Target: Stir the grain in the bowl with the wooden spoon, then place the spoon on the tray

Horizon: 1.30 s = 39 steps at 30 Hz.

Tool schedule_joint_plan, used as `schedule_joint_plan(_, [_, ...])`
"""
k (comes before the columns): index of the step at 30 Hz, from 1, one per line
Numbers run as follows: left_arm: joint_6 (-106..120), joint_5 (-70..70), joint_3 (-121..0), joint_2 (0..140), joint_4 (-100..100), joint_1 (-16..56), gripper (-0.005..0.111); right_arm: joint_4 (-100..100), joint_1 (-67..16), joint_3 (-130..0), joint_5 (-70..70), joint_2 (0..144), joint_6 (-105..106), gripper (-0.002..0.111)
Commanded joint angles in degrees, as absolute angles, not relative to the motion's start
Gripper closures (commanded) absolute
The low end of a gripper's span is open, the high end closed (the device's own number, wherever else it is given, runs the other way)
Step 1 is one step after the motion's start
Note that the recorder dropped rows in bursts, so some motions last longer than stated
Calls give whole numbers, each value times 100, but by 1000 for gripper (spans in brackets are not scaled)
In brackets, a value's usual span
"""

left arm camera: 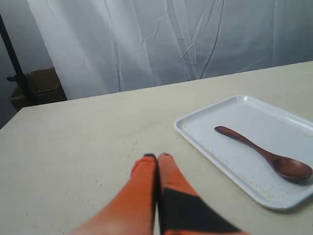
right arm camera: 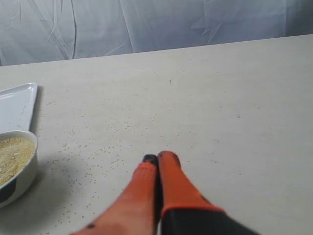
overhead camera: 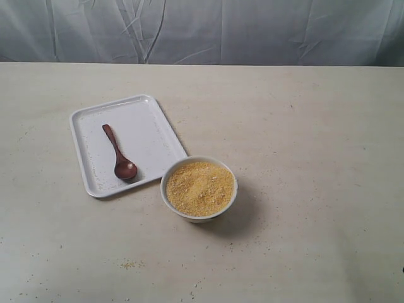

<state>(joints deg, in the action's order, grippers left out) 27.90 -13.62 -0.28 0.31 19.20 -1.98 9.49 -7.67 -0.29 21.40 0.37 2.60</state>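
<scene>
The dark reddish-brown wooden spoon (overhead camera: 118, 153) (left arm camera: 266, 155) lies flat on the white tray (overhead camera: 146, 120) (left arm camera: 205, 139), its oval bowl toward the tray's near edge. Just right of the tray stands the white bowl (overhead camera: 199, 214) (right arm camera: 25, 174), filled with yellow-orange grain (overhead camera: 199, 187) (right arm camera: 12, 152). Neither arm shows in the exterior view. My left gripper (left arm camera: 157, 157) is shut and empty over bare table, apart from the tray's corner. My right gripper (right arm camera: 159, 158) is also shut and empty, over the table away from the bowl.
Scattered grains speckle the beige table (overhead camera: 303, 158) around the bowl and near the front edge (overhead camera: 129, 264). A wrinkled white curtain (overhead camera: 202, 28) closes off the back. A dark stand and a brown box (left arm camera: 41, 85) sit beyond the table's far end.
</scene>
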Motion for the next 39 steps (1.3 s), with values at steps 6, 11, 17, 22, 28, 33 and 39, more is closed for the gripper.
schedule_joint_plan(6, [974, -1395, 0, 0, 597, -219, 107, 958, -746, 0, 2085, 0, 284, 109])
schedule_joint_plan(11, [-164, -1374, 0, 0, 269, -219, 107, 958, -746, 0, 2085, 0, 284, 109])
schedule_joint_plan(17, [-129, -1326, 0, 0, 191, -219, 107, 947, -746, 0, 2071, 0, 284, 109])
schedule_joint_plan(22, [-129, -1329, 0, 0, 180, -219, 107, 947, -746, 0, 2071, 0, 284, 109])
schedule_joint_plan(28, [-129, -1329, 0, 0, 180, -219, 107, 961, -746, 0, 2081, 0, 284, 109])
schedule_joint_plan(33, [-129, -1329, 0, 0, 180, -219, 107, 961, -746, 0, 2081, 0, 284, 109])
schedule_joint_plan(39, [-129, -1329, 0, 0, 180, -219, 107, 961, -746, 0, 2081, 0, 284, 109])
